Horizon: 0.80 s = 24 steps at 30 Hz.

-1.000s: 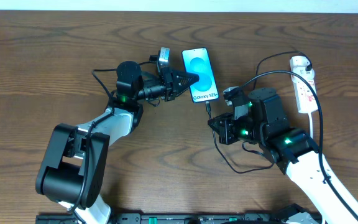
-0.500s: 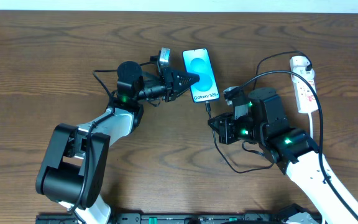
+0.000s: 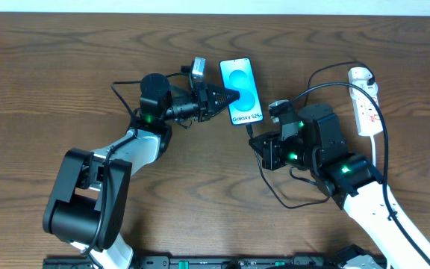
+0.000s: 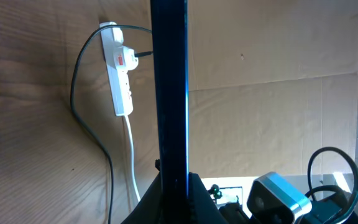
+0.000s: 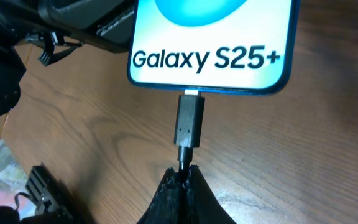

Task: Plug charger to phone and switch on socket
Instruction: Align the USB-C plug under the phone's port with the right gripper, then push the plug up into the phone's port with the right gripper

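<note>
Overhead view: the phone (image 3: 242, 91) is held screen-up above the upper centre of the wooden table (image 3: 51, 90), its bright blue display facing the camera. The left gripper (image 3: 232, 96) reaches in from the left and is clamped on the phone's left long edge. In the left wrist view the phone appears edge-on as a dark vertical bar rising from between the clamped fingers (image 4: 197, 196).

The right gripper (image 3: 254, 142) sits just below the phone's lower short edge. In the right wrist view its fingers are pinched on the charger (image 5: 189, 121) cable directly behind the small black plug. The plug stands in line with the phone, and its metal tip meets the middle of the edge beneath the "Galaxy S25+" text. Whether it is fully seated cannot be told.

The socket (image 3: 366, 104) lies at the right edge of the overhead frame, well apart from the phone, with the white adapter (image 3: 360, 75) at its upper end. The thin black cable arcs leftward from the adapter. The thick white cord (image 3: 383, 161) leaves the strip's lower end. The position of the red-marked switches cannot be told.
</note>
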Each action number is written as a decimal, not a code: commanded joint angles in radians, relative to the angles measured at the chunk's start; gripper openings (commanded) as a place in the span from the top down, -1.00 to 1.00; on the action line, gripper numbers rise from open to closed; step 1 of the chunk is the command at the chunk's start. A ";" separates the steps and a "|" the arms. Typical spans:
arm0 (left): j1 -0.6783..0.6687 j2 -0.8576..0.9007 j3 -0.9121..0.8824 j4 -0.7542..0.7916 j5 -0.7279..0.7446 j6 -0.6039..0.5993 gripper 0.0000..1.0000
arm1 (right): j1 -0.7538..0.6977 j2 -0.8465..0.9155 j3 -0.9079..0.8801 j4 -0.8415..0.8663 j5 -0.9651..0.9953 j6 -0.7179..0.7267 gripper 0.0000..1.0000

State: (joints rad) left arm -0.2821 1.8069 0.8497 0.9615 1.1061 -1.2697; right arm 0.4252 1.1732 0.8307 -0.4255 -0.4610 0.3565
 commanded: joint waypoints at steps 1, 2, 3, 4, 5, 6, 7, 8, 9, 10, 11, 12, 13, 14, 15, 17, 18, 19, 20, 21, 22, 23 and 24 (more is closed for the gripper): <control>-0.005 -0.006 0.025 0.013 0.076 0.036 0.85 | 0.009 0.002 0.003 0.018 0.052 0.005 0.98; -0.005 -0.006 0.025 0.013 0.076 0.035 0.86 | 0.009 0.002 0.003 0.018 0.052 0.005 0.98; -0.005 -0.006 0.025 0.013 0.075 0.035 0.85 | 0.009 0.002 0.003 0.018 0.052 0.005 0.97; -0.005 -0.006 0.025 0.013 0.073 0.034 0.85 | 0.009 0.002 0.003 0.018 0.051 0.005 0.95; -0.005 -0.006 0.025 0.013 0.072 0.027 0.86 | 0.009 0.002 0.003 0.016 0.051 0.005 0.92; -0.005 -0.006 0.025 0.012 0.067 0.019 0.85 | 0.009 0.002 0.003 0.011 0.050 0.005 0.82; -0.005 -0.006 0.025 0.013 0.063 0.019 0.86 | 0.009 0.002 0.003 0.010 0.040 0.005 0.74; -0.005 -0.006 0.025 0.012 0.058 0.019 0.85 | 0.008 0.001 0.004 0.011 0.027 0.005 0.67; -0.005 -0.006 0.025 0.013 0.055 0.019 0.85 | 0.008 -0.003 0.007 0.011 0.015 0.005 0.60; -0.005 -0.006 0.025 0.012 0.053 0.019 0.85 | 0.008 -0.007 0.011 0.011 0.008 0.004 0.54; -0.005 -0.006 0.025 0.013 0.053 0.020 0.86 | 0.008 -0.016 0.020 0.006 0.006 0.002 0.47; -0.005 -0.006 0.025 0.013 0.053 0.019 0.86 | 0.008 -0.031 0.038 -0.003 0.006 -0.003 0.36; -0.005 -0.006 0.025 0.012 0.053 0.019 0.86 | 0.008 -0.045 0.055 -0.016 0.007 -0.011 0.27; -0.005 -0.006 0.025 0.012 0.053 0.020 0.85 | 0.008 -0.060 0.072 -0.032 0.008 -0.018 0.16; -0.005 -0.006 0.025 0.012 0.053 0.019 0.86 | 0.008 -0.077 0.093 -0.052 0.018 -0.020 0.10; -0.005 -0.006 0.025 0.012 0.047 0.019 0.86 | 0.010 -0.110 0.134 -0.098 0.064 -0.021 0.06; -0.005 -0.006 0.025 0.012 0.040 0.015 0.86 | 0.014 -0.128 0.151 -0.121 0.099 -0.021 0.07; -0.005 -0.006 0.025 0.012 0.029 0.007 0.85 | 0.023 -0.141 0.158 -0.135 0.132 -0.021 0.08; -0.005 -0.006 0.025 0.012 0.018 -0.005 0.85 | 0.035 -0.152 0.159 -0.142 0.172 -0.021 0.08; -0.005 -0.006 0.025 0.012 0.003 -0.020 0.86 | 0.057 -0.159 0.158 -0.153 0.226 -0.021 0.07; -0.005 -0.006 0.025 0.012 -0.007 -0.032 0.85 | 0.080 -0.159 0.157 -0.167 0.278 -0.020 0.03; -0.005 -0.006 0.025 0.012 -0.016 -0.040 0.85 | 0.108 -0.156 0.156 -0.182 0.331 -0.018 -0.01; -0.005 -0.006 0.025 0.013 -0.020 -0.043 0.85 | 0.137 -0.148 0.155 -0.198 0.383 -0.005 -0.05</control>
State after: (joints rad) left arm -0.2859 1.8069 0.8497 0.9607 1.1152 -1.2800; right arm 0.4885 1.0084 0.9844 -0.5865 -0.2813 0.3466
